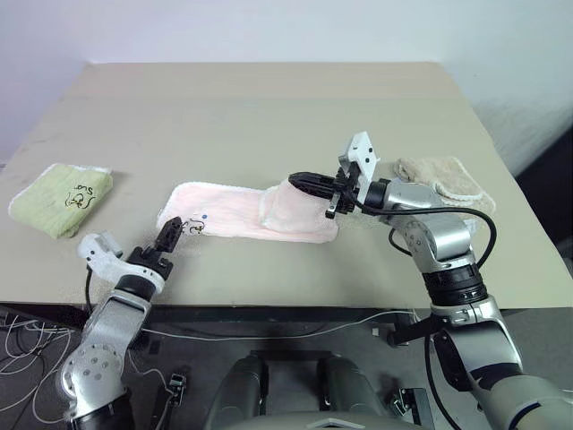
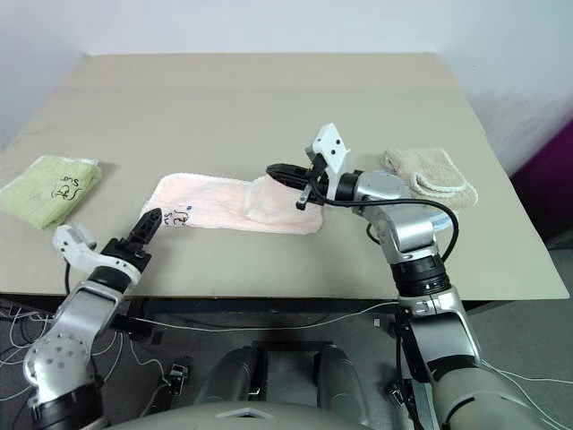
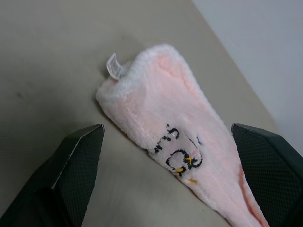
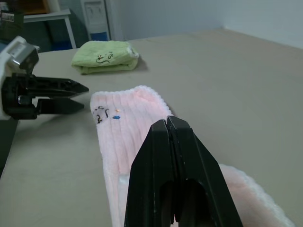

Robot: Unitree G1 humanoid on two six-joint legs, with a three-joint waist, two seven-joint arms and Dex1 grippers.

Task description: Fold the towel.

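**Towel fold partly started, one end folded over**

We are seeing the towel (image 1: 246, 213) lying near the front edge of the table (image 1: 269, 107), stretched out lengthwise. The end with the dark printed mark (image 3: 177, 153) and the white loop tag (image 3: 113, 66) is lying flat on the table. The other end is folded over and lying on the towel, right below the right gripper (image 1: 300, 179). We are judging the first fold as laid over: the folded end is already resting on the flat part, so part of the folding is done.

The right gripper is sitting with its fingers pressed fully together, as the right wrist view is showing, with the towel's folded end directly below them. Its tips are above the folded end, clear of the cloth.

The left gripper (image 1: 168, 235) is standing wide open, holding nothing. It is pointing at the towel's marked end, its tips just beside the edge and apart from the cloth.

The green towel (image 1: 63, 199) is lying folded well to the left of the towel, the beige towel (image 1: 440, 177) to its right behind the right arm; both are looking untouched.
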